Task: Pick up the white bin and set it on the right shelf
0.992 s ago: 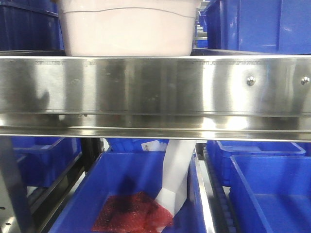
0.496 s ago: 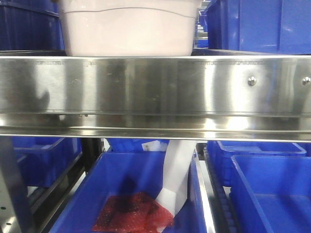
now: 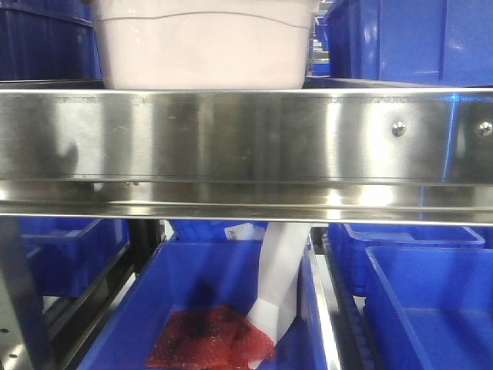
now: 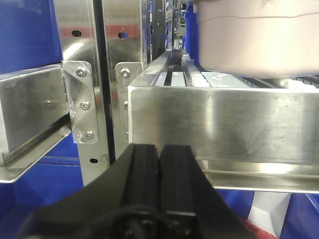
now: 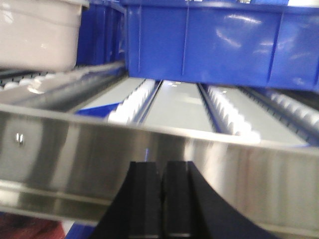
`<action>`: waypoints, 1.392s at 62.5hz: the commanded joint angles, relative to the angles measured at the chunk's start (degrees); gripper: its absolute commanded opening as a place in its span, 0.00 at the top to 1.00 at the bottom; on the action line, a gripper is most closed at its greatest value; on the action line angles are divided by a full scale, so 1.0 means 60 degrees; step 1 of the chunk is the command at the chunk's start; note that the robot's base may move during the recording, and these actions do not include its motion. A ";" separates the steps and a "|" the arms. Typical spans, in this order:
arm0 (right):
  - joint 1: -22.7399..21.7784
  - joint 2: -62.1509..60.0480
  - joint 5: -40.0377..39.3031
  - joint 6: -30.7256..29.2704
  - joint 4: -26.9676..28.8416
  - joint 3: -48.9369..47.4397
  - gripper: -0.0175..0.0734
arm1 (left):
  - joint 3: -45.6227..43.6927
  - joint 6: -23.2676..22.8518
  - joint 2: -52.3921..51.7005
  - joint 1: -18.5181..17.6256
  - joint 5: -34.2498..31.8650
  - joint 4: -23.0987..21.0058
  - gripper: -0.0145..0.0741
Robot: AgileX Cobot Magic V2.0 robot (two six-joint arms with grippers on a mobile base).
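Note:
The white bin [image 3: 204, 46] rests on the stainless-steel right shelf [image 3: 246, 139], above its broad front rail. It also shows at the top right of the left wrist view as the white bin [image 4: 259, 42], and at the top left of the right wrist view as the white bin [image 5: 37, 32]. My left gripper [image 4: 159, 149] is shut with nothing in it, just in front of the shelf rail [image 4: 224, 124] and below the bin. Further right, my right gripper [image 5: 160, 167] is shut and empty, facing the shelf rail [image 5: 75, 149]. Neither gripper touches the bin.
Blue bins [image 3: 408, 38] stand beside the white bin on the shelf's roller lanes [image 5: 179, 107]. Below the rail, a blue bin [image 3: 208, 308] holds a red mesh bag [image 3: 204, 339] and a white packet [image 3: 281, 281]. Shelf uprights [image 4: 84, 79] rise at the left.

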 commanded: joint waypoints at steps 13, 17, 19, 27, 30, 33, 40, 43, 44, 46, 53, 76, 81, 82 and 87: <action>-0.0474 -0.0226 -0.0661 0.0025 0.0590 0.0134 0.73 | 0.0168 -0.0053 -0.0110 -0.0051 -0.0803 -0.0003 0.97; -0.0499 -0.0226 -0.0661 0.0025 0.0590 0.0134 0.73 | 0.0168 -0.0053 -0.0110 -0.0051 -0.0803 -0.0003 0.97; -0.0499 -0.0226 -0.0661 0.0025 0.0590 0.0134 0.73 | 0.0168 -0.0053 -0.0110 -0.0051 -0.0803 -0.0003 0.97; -0.0498 -0.0226 -0.0661 0.0025 0.0590 0.0126 0.73 | 0.0168 -0.0053 -0.0110 -0.0051 -0.0803 -0.0003 0.97; -0.0498 -0.0226 -0.0661 0.0025 0.0590 0.0126 0.73 | 0.0168 -0.0053 -0.0110 -0.0051 -0.0803 -0.0003 0.97; -0.0498 -0.0226 -0.0661 0.0025 0.0590 0.0126 0.73 | 0.0168 -0.0053 -0.0110 -0.0051 -0.0803 -0.0003 0.97; -0.0498 -0.0226 -0.0661 0.0025 0.0590 0.0126 0.73 | 0.0168 -0.0053 -0.0110 -0.0051 -0.0803 -0.0003 0.97; -0.0498 -0.0226 -0.0661 0.0025 0.0590 0.0126 0.73 | 0.0168 -0.0053 -0.0110 -0.0051 -0.0803 -0.0003 0.97; -0.0498 -0.0226 -0.0661 0.0025 0.0590 0.0126 0.73 | 0.0168 -0.0053 -0.0110 -0.0051 -0.0803 -0.0003 0.97; -0.0498 -0.0226 -0.0661 0.0025 0.0590 0.0126 0.73 | 0.0168 -0.0053 -0.0110 -0.0051 -0.0803 -0.0003 0.97; -0.0498 -0.0226 -0.0661 0.0025 0.0590 0.0126 0.73 | 0.0168 -0.0053 -0.0110 -0.0051 -0.0803 -0.0003 0.97; -0.0498 -0.0226 -0.0661 0.0025 0.0590 0.0126 0.73 | 0.0168 -0.0053 -0.0110 -0.0051 -0.0803 -0.0003 0.97; -0.0498 -0.0226 -0.0661 0.0025 0.0590 0.0126 0.73 | 0.0168 -0.0053 -0.0110 -0.0051 -0.0803 -0.0003 0.97; -0.0498 -0.0226 -0.0661 0.0025 0.0590 0.0126 0.73 | 0.0168 -0.0053 -0.0110 -0.0051 -0.0803 -0.0003 0.97; -0.0498 -0.0226 -0.0661 0.0025 0.0590 0.0126 0.73 | 0.0168 -0.0053 -0.0110 -0.0051 -0.0803 -0.0003 0.97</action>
